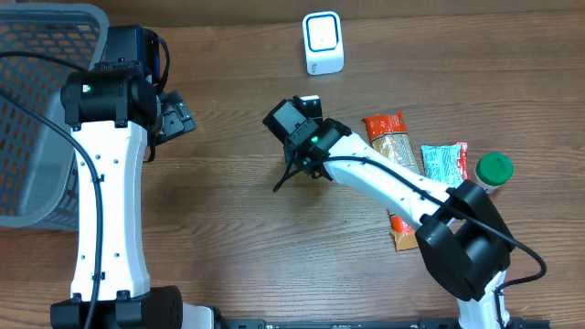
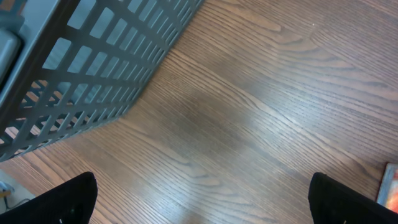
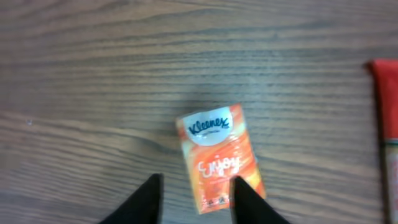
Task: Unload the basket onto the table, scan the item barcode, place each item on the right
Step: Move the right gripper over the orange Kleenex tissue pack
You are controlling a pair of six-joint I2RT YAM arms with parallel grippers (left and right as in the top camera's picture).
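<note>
Here: Grasping the Item Before the Scan

The right tool (image 3: 198, 182) hovers partly closed above the lower end of the tissue pack (image 3: 217, 158), which lies flat mid-desk (image 3: 74, 74). The left tool (image 2: 202, 196) gapes wide, empty. Next, by judgement: clamp, lift, present the barcode to the scanner (image 1: 323, 43). Count: one tissue pack, one scanner, one basket (image 1: 37, 110), one red packet (image 1: 391, 137), one teal packet (image 1: 444, 163), one green-lidded jar (image 1: 494, 170).

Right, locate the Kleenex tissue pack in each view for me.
Overhead: hidden beneath the right gripper.
Left wrist: not identifiable; only a sliver at the right edge.
Right wrist: Kleenex tissue pack lower centre, between the fingertips.
Shared landmark: red packet, right of the gripper overhead, at right wrist's right edge.
</note>
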